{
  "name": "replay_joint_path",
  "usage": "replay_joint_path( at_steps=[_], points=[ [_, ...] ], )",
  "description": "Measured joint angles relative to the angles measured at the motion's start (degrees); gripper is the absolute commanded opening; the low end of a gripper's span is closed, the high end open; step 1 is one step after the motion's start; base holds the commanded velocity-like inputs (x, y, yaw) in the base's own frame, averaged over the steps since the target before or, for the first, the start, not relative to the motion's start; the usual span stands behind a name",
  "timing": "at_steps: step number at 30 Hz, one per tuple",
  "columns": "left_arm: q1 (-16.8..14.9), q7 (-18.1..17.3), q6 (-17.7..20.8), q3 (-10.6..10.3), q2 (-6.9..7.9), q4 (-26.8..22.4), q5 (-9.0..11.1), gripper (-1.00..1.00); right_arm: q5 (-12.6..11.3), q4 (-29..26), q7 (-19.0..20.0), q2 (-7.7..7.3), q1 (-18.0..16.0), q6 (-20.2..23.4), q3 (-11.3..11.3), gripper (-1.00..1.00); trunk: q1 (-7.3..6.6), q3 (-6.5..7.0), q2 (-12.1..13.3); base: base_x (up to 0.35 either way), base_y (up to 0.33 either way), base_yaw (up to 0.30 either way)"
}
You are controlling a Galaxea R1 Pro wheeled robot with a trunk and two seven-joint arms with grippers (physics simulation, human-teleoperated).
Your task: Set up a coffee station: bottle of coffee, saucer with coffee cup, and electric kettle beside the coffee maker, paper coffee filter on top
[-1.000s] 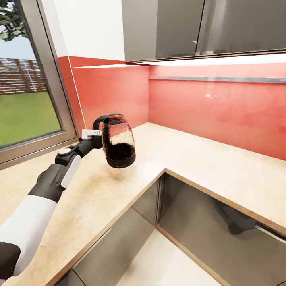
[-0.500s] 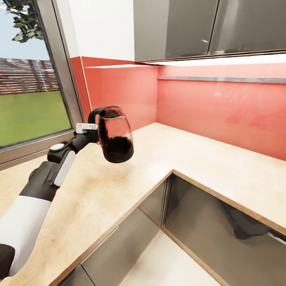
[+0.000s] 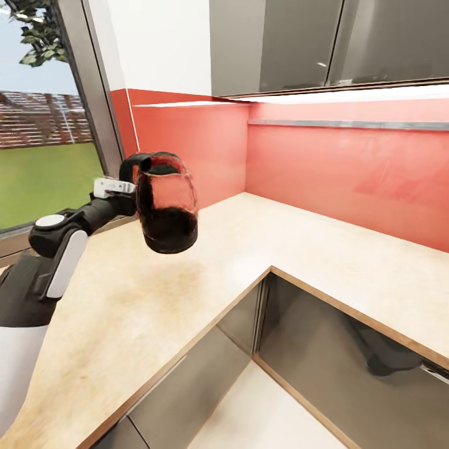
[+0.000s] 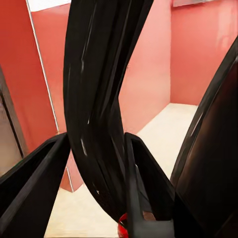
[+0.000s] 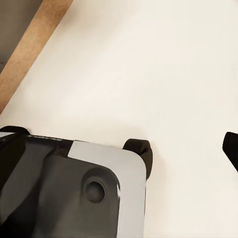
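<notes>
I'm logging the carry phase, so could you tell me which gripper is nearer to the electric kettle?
Left. The left gripper is clamped on the electric kettle by its handle, above the countertop. The right gripper points down at the floor, away from it.

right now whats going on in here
The robot's left gripper is shut on the handle of the kettle and holds it in the air above the counter, near the corner by the window. The kettle is tilted and touches nothing else. No coffee maker is in sight.

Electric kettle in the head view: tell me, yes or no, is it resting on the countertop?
No, the electric kettle hangs above the countertop, held by its handle in the left gripper.
</notes>
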Motion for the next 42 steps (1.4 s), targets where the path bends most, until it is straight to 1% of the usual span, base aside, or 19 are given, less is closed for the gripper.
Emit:
replay_joint_path(
  at_steps=[1, 2, 4, 5, 6, 7, 10, 14, 27, 36, 42],
  points=[
    [2.8, 0.0, 0.2, 1.5, 0.06, -1.2, -0.1, -1.0, 0.0, 0.0, 0.0, 0.0, 0.0, 0.0, 0.0, 1.0, 0.0, 0.0, 0.0, 0.0, 0.0, 0.0],
    [3.6, 0.0, 0.3, 1.7, 0.07, -1.4, 0.0, -1.0, 0.0, 0.0, 0.0, 0.0, 0.0, 0.0, 0.0, 1.0, 0.0, 0.0, 0.0, 0.0, 0.0, 0.0],
    [5.6, 0.0, 0.3, 3.5, 0.12, -1.8, -0.2, -1.0, 0.0, 0.0, 0.0, 0.0, 0.0, 0.0, 0.0, 1.0, 0.0, 0.0, 0.0, 0.0, 0.0, 0.0],
    [6.6, 0.1, 0.3, 5.7, 0.14, -2.0, -0.3, -1.0, 0.0, 0.0, 0.0, 0.0, 0.0, 0.0, 0.0, 1.0, 0.0, 0.0, 0.0, 0.0, 0.0, 0.0],
    [7.1, 0.0, 0.3, 6.4, 0.15, -2.1, -0.6, -1.0, 0.0, 0.0, 0.0, 0.0, 0.0, 0.0, 0.0, 1.0, 0.0, 0.0, 0.0, 0.0, 0.0, 0.0],
    [7.2, 0.0, 0.3, 6.5, 0.14, -2.1, 0.1, -1.0, 0.0, 0.0, 0.0, 0.0, 0.0, 0.0, 0.0, 1.0, 0.0, 0.0, 0.0, 0.0, 0.0, 0.0],
    [7.7, 0.0, 0.3, 7.3, 0.14, -2.1, 0.0, -1.0, 0.0, 0.0, 0.4, 0.0, 0.0, 0.1, 0.0, 1.0, 0.0, 0.0, 0.0, 0.0, 0.0, 0.0],
    [7.8, 0.0, 0.4, 7.4, 0.15, -2.1, 0.0, -1.0, 0.0, 0.0, 0.3, 0.0, 0.0, 0.1, 0.0, 1.0, 0.0, 0.0, 0.0, 0.0, 0.0, 0.159],
    [7.8, 0.0, 0.4, 7.4, 0.15, -2.1, 0.0, -1.0, 0.0, 0.0, 0.1, 0.0, 0.0, 0.1, 0.0, 1.0, 0.0, 0.0, 0.0, -0.005, 0.0, 0.267],
    [7.8, 0.0, 0.5, 7.4, 0.14, -2.1, 0.1, -1.0, 0.0, 0.0, 0.1, 0.0, 0.0, 0.1, 0.0, 1.0, 0.02, 0.0, 0.0, -0.225, 0.0, 0.154],
    [7.8, 0.0, 0.5, 7.4, 0.15, -2.1, 0.0, -1.0, 0.0, 0.0, 0.0, 0.0, 0.0, 0.0, 0.0, 1.0, 0.0, 0.0, 0.0, -0.049, 0.0, 0.26]
  ],
)
